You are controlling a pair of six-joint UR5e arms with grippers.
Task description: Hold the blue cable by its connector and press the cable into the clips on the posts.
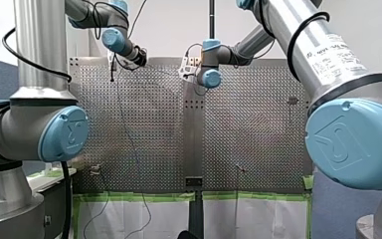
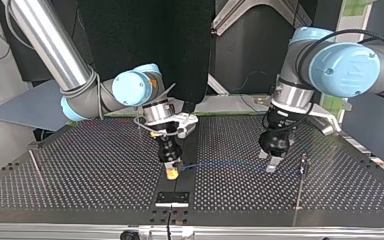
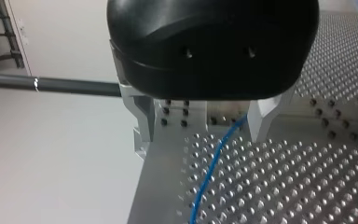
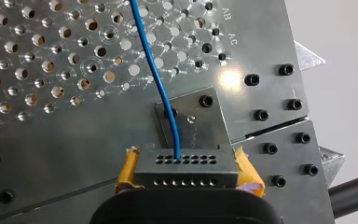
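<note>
Closest to the lens, in the right wrist view, a grey connector (image 4: 186,167) with two rows of little holes sits pinched between the yellow-padded fingers (image 4: 127,172) of the right gripper (image 2: 172,171). The blue cable (image 4: 154,65) comes out of the connector's top face and runs off across the perforated tabletop (image 4: 37,56). Seen from across the table, that gripper stands low over the seam between the two plates, near the edge. The cable stretches sideways from it, just above the holes, to the left gripper (image 2: 269,161) and on toward a thin upright post (image 2: 303,164) just beside it. The left gripper's metal fingers (image 3: 142,123) are spread wide, tips close to the plate. The cable passes between them, close by one finger; whether it touches that finger I can't tell.
</note>
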